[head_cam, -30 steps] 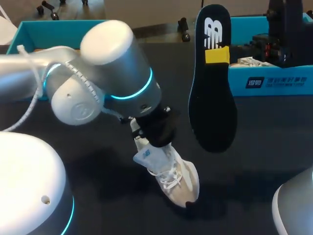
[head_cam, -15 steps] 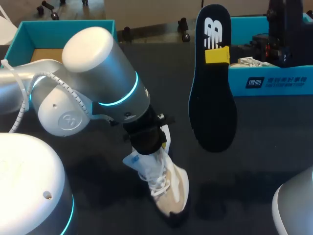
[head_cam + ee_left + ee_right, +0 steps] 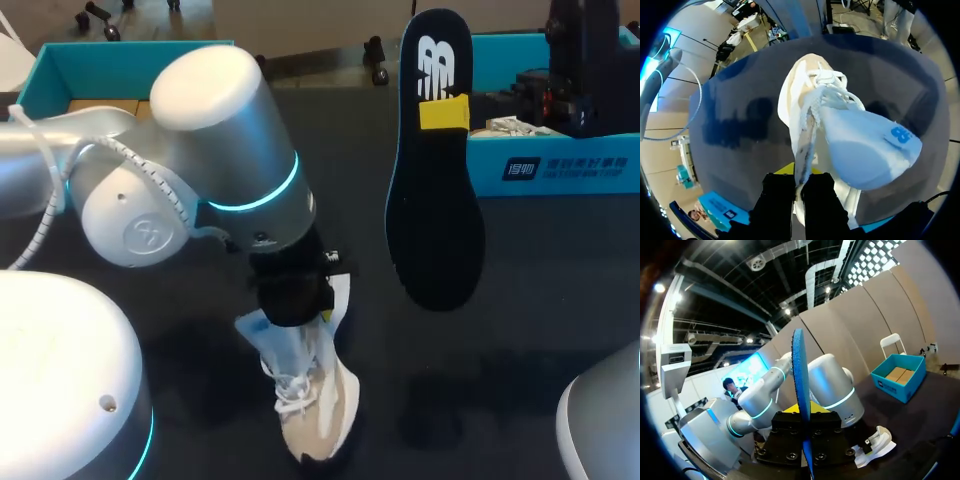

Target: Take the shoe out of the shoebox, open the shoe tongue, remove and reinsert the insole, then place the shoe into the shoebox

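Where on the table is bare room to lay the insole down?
The table is bare between the shoe and the shoebox, below the held insole. The left side is crowded: the left arm covers it.

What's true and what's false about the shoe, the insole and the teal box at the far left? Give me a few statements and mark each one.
1. The insole is out of the shoe, held upright in the air by the right arm's fingers. True.
2. The shoe sits inside a shoebox. False: it is out over the black table, outside both boxes.
3. The left arm's fingers are shut on the shoe's heel end. True.
4. The teal box at the far left holds a second shoe. False: the part of its floor that shows is bare brown cardboard.
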